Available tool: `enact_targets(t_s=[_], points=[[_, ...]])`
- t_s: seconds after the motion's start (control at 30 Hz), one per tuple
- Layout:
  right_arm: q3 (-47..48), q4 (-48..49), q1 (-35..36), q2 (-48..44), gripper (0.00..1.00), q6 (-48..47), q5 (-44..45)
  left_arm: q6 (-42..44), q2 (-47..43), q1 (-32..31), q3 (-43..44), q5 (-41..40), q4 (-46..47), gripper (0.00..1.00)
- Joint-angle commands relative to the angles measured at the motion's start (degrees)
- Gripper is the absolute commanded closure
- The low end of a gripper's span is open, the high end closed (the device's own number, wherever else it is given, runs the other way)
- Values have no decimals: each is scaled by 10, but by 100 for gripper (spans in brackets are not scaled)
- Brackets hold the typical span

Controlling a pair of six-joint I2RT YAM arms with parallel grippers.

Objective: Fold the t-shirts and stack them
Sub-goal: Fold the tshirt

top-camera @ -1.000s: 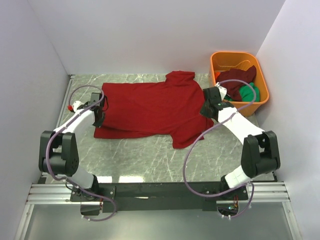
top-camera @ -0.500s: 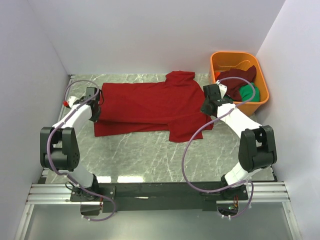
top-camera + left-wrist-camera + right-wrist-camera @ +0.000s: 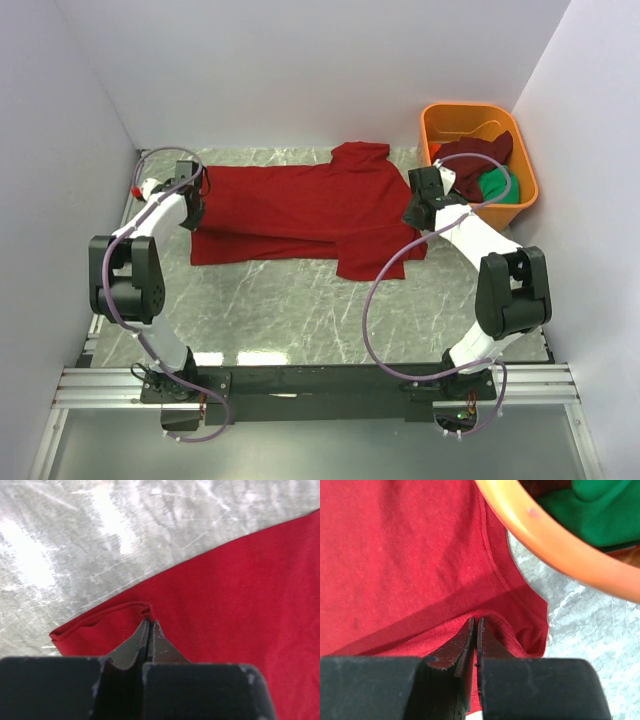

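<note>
Three shirts are counted, a red shirt (image 3: 300, 205) at centre, a maroon shirt (image 3: 478, 155) and a green shirt (image 3: 497, 187) in the one tub (image 3: 455, 122) far right.

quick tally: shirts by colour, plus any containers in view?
red t-shirt: 1
maroon t-shirt: 1
green t-shirt: 1
orange tub: 1
Total: 4 (3 shirts, 1 tub)
</note>
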Motion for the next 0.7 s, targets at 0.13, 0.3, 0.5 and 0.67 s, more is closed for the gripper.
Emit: enact_targets(t_s=[0.13,0.3,0.5,0.67], points=[[15,16,-9,-11,100,-8,3,11,-40,5,11,-9,-9,99],[-23,18,-8,-59,100,-4,-6,14,-89,9,-26,-19,-13,99],[-74,4,-8,-144,100,-5,0,18,-187,13,-92,-22,-17,99],[-114,-17,-7,-226,100,-7,2,16,-273,14,-136,-23,-30,99]])
